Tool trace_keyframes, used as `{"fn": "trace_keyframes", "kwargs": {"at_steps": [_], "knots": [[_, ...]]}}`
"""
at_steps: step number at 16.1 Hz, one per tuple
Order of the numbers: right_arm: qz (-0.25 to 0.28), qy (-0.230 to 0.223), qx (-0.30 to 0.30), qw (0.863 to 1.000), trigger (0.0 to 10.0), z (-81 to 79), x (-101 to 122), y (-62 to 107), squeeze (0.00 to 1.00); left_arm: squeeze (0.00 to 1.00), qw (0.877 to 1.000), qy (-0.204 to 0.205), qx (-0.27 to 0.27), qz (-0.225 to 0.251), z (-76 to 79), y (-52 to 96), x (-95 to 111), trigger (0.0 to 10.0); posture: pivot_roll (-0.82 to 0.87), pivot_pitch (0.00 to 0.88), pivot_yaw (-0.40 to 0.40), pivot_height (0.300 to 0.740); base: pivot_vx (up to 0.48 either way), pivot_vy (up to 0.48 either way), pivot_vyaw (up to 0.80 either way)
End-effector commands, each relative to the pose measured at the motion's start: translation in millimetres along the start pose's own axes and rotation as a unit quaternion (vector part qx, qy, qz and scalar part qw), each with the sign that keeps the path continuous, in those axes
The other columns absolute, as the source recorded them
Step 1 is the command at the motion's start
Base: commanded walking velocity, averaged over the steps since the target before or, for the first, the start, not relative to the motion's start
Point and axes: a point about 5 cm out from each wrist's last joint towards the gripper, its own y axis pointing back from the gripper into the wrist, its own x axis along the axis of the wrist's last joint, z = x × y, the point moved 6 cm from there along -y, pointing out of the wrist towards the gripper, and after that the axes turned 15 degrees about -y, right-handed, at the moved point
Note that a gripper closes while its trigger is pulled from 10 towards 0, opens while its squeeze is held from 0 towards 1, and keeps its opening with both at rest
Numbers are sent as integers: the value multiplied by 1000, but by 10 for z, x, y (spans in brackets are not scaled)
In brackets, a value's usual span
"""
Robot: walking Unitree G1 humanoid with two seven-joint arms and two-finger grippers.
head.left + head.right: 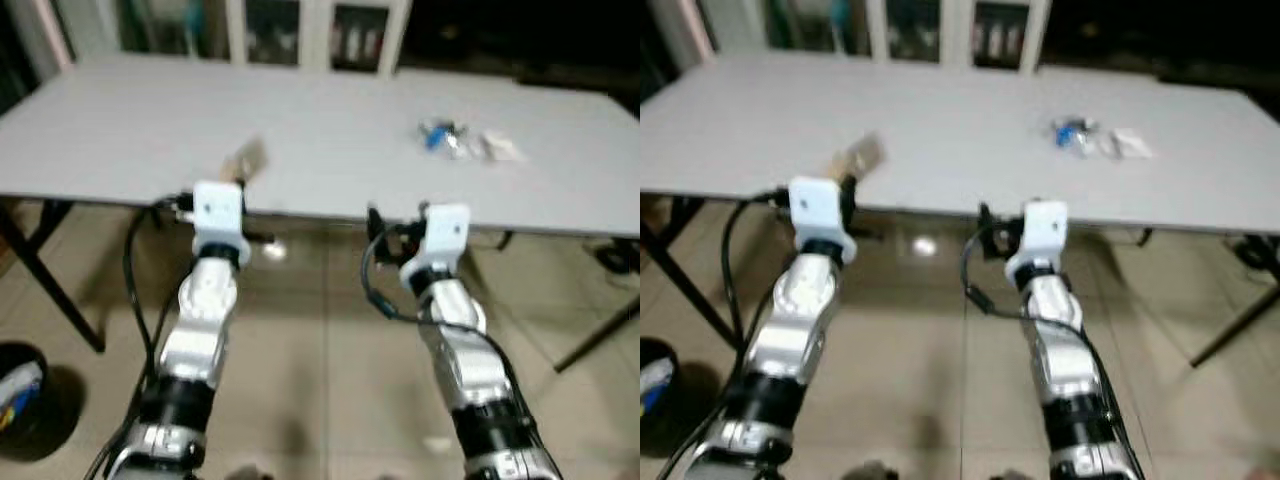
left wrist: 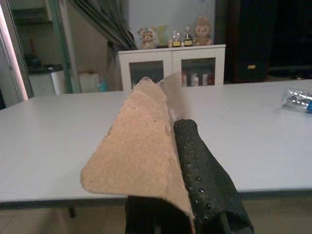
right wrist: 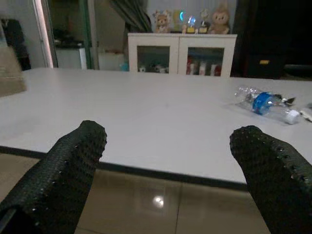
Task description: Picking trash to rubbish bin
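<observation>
cardboard caught, bin a turn away

left gripper (image 2: 168, 214) has its jaws clamped on a cardboard scrap (image 2: 139, 146) at the counter (image 1: 330, 130) edge; right gripper (image 3: 170, 170) hangs jaws apart. the thin pinch could slip while swinging to the bin (image 1: 25, 400) on the floor; the bottle (image 1: 440, 135) still waits.

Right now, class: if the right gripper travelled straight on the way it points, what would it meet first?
Probably nothing at once: the right gripper, fingers open, points just over the white table's near edge. Further along, slightly right, lies the plastic bottle; depth is unclear.
</observation>
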Motion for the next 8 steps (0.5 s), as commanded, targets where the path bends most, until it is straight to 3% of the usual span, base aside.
{"fn": "trace_keyframes", "kwargs": {"at_steps": [1,8], "knots": [[-3,-2,-11,1000,10000,72,2,18,0,0,1000,5,-13,1,69,2,21,10000,-42,22,-28,740,-322,0,0],[-10,-2,-9,1000,10000,63,-29,37,0,0,1000,8,-18,-22,84,19,-74,10000,-47,32,-26,740,0,0,0]]}}
